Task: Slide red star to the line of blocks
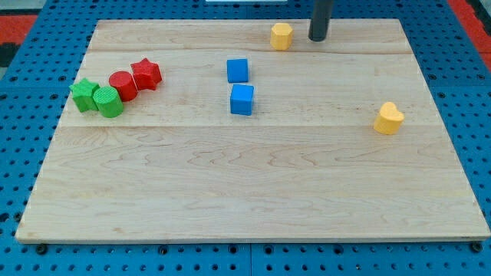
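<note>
- Camera view: there is no gripper to open or close, only a dark rod; my tip [318, 38] rests at the wooden surface's [253, 192] top edge, just right of the yellow cylinder-like block [281, 36].
- From my tip, the red star block [146, 73] lies far toward the view's left and slightly lower, touching the red cylinder block [122, 85].
- From my tip, two blue cube blocks [238, 70] [242, 100] sit between, lower left.
- I judge the tip must circle round the star.
</note>
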`<state>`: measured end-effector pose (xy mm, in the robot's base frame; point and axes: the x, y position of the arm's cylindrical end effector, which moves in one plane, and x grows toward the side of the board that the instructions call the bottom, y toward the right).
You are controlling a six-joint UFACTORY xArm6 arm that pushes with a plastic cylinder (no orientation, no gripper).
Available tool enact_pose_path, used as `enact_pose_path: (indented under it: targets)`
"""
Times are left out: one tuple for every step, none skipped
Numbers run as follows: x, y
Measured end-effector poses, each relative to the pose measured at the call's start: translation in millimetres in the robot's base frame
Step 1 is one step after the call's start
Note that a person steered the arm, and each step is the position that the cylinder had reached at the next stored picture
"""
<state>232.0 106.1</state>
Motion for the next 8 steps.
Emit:
enact_pose_path:
  targets:
    - [0,-83]
    - [0,-90]
    - [-32,-114]
    - [-35,-179]
    - [12,-191]
    - [31,-228]
    - [52,-256]
    - [82,-260]
